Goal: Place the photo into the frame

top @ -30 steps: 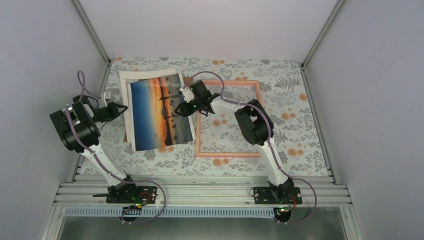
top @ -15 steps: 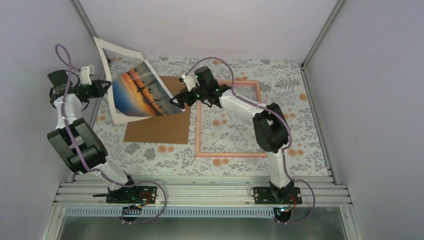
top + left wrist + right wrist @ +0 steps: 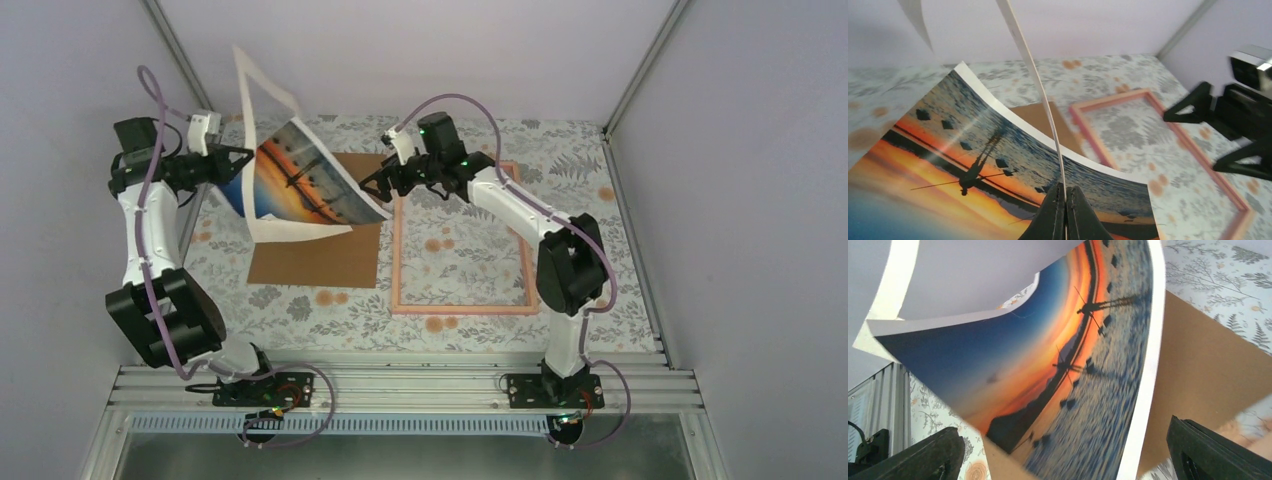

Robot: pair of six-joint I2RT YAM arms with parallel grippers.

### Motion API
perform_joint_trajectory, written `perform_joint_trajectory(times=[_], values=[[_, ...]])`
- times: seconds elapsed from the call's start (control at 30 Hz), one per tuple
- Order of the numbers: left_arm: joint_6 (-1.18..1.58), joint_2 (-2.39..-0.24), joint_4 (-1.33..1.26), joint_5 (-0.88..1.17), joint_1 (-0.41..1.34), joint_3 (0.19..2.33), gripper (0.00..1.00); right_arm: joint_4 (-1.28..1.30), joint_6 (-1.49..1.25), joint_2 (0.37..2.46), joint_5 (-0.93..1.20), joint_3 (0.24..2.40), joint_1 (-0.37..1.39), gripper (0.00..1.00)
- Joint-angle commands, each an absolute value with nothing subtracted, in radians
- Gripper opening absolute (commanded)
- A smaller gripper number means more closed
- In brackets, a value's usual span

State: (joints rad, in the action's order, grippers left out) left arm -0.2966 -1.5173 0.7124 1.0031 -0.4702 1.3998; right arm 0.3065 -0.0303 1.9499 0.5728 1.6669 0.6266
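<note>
The photo [image 3: 300,185], an orange sunset print with a white border, hangs curled in the air above the brown cardboard board [image 3: 320,255]. My left gripper [image 3: 225,160] is shut on its left edge; in the left wrist view the jaws [image 3: 1065,192] pinch the white border of the photo [image 3: 948,165]. My right gripper [image 3: 378,185] is open beside the photo's right corner, without a grip on it. In the right wrist view the photo [image 3: 1063,355] fills the space ahead of my wide-apart gripper [image 3: 1063,455]. The pink frame [image 3: 397,260] lies flat to the right, showing tablecloth inside.
The cardboard board also shows in the left wrist view [image 3: 1043,115] and the right wrist view [image 3: 1208,365]. The frame's rail [image 3: 1110,99] and my right gripper [image 3: 1190,142] appear in the left wrist view. White walls enclose the floral table on the back, left and right.
The photo has come off the cardboard board and risen, now steeper and more curled. My left gripper went up and back with it. My right gripper moved up and slightly back, over the frame's corner.
</note>
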Motion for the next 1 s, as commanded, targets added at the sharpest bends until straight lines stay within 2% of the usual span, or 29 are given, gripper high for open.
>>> perform_joint_trajectory(times=[0.0, 0.13, 0.3, 0.5, 0.8, 0.9, 0.97], values=[[-0.280, -1.438, 0.703, 1.089, -0.412, 1.430, 0.02, 0.371, 0.004, 1.871, 0.649, 1.638, 0.564, 1.00], [-0.281, -1.417, 0.693, 1.123, -0.401, 1.428, 0.02, 0.374, 0.034, 1.807, 0.691, 1.593, 0.517, 1.00], [-0.404, -1.395, 0.778, 1.154, -0.374, 1.429, 0.02, 0.389, 0.059, 1.789, 0.644, 1.565, 0.478, 0.99], [-0.377, -1.362, 0.741, 1.162, -0.371, 1.379, 0.02, 0.392, -0.075, 1.887, 0.774, 1.560, 0.453, 0.92], [-0.391, -1.347, 0.756, 1.180, -0.355, 1.364, 0.02, 0.319, -0.244, 2.036, 0.940, 1.551, 0.501, 0.91], [-0.399, -1.348, 0.762, 1.180, -0.345, 1.353, 0.02, 0.316, -0.269, 2.070, 0.986, 1.582, 0.502, 0.81], [-0.401, -1.343, 0.762, 1.179, -0.332, 1.345, 0.02, 0.316, -0.281, 2.082, 0.997, 1.596, 0.503, 0.67]])
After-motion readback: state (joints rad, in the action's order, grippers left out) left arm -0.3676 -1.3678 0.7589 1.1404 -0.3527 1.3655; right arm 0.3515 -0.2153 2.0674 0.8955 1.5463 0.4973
